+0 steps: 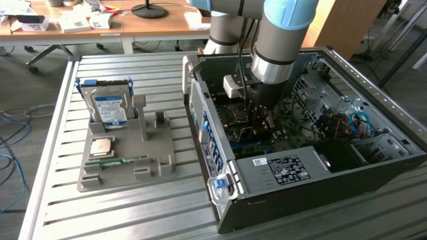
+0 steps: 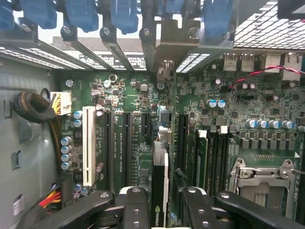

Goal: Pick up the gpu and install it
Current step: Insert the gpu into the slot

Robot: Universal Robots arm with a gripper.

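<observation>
**GPU held edge-on above the motherboard slots**

Inside the open computer case (image 1: pixel 313 150), on the slatted metal bench (image 1: pixel 120 210), the arm (image 1: pixel 280 45) reaches down from above with its gripper (image 1: pixel 259 119) low over the motherboard (image 1: pixel 253 145). From the wrist view, the gripper (image 2: pixel 159 205) has its two dark fingers (image 2: pixel 136 210) clamped on the gpu (image 2: pixel 159 176), which is seen edge-on as a thin card standing upright between them. The card's silver bracket (image 2: pixel 167 43) runs up to the rear wall of the case, lying among the expansion slot openings and their blue latches (image 2: pixel 124 14). The card's lower edge lies along one of the long dark slots (image 2: pixel 181 138) beside the white slot (image 2: pixel 88 143); whether it is seated there or just above cannot be told.

Toward the exterior view's right inside the case sit blue and red cables (image 1: pixel 353 125) and drive cages. A labelled power supply (image 1: pixel 283 170) fills the near corner of the case.

Outside the case, toward the exterior view's left, a grey parts holder (image 1: pixel 130 165) rests on the bench. A hard drive (image 1: pixel 108 107) with a blue-white label stands upright at its far end, a processor (image 1: pixel 101 146) lies flat below it, and a memory stick (image 1: pixel 117 161) lies near the holder's near edge. Wooden desks (image 1: pixel 100 25) stand beyond the bench.
</observation>
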